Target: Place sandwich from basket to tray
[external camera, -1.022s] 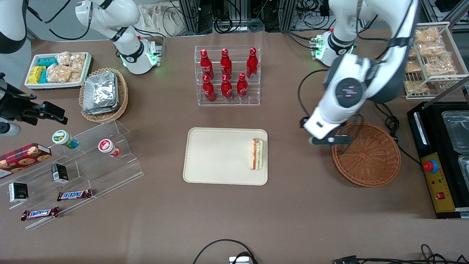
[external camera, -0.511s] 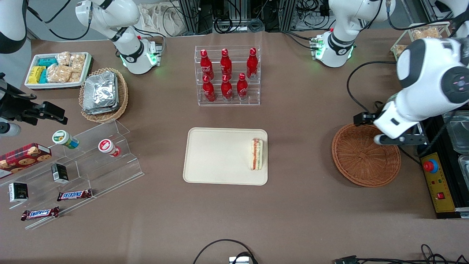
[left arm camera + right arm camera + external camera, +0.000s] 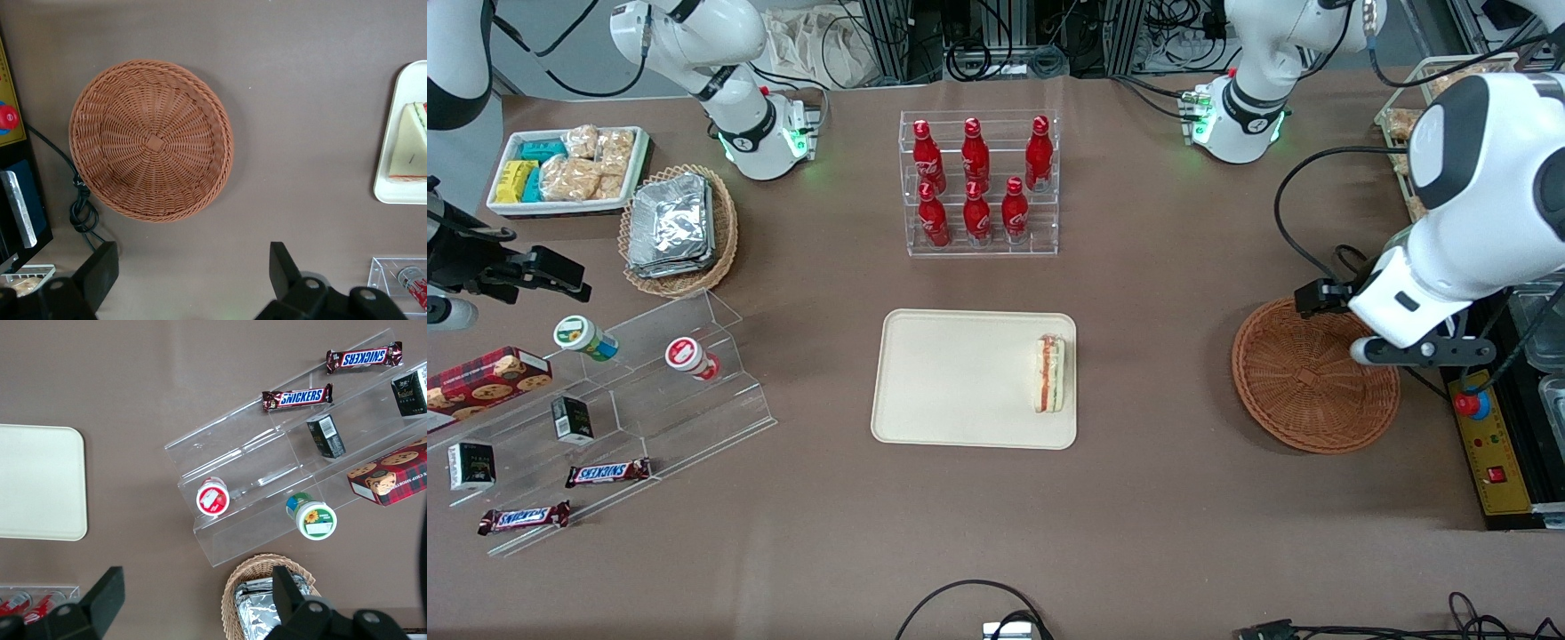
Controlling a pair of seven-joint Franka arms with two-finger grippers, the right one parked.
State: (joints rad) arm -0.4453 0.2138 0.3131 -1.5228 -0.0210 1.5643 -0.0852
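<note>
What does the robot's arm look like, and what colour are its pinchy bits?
The working arm is chunky and glossy white with dark grey joint bands and rounded shells. A black cable loops from it across the table. Its round base glows green. The gripper, high above the table beside the basket, has black wedge-shaped jaws standing wide apart, on a white body.

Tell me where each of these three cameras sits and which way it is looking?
Front view: sits high at the table's front edge, looking down over the whole table; shows both arms, the gripper above the basket rim.
Left wrist view: rides the working arm, looking straight down at the empty basket; its open jaws show.
Right wrist view: rides the parked arm, looking down at an acrylic shelf of snacks; its own jaws show.
Shared: front and left wrist both show the sandwich on the tray.
</note>
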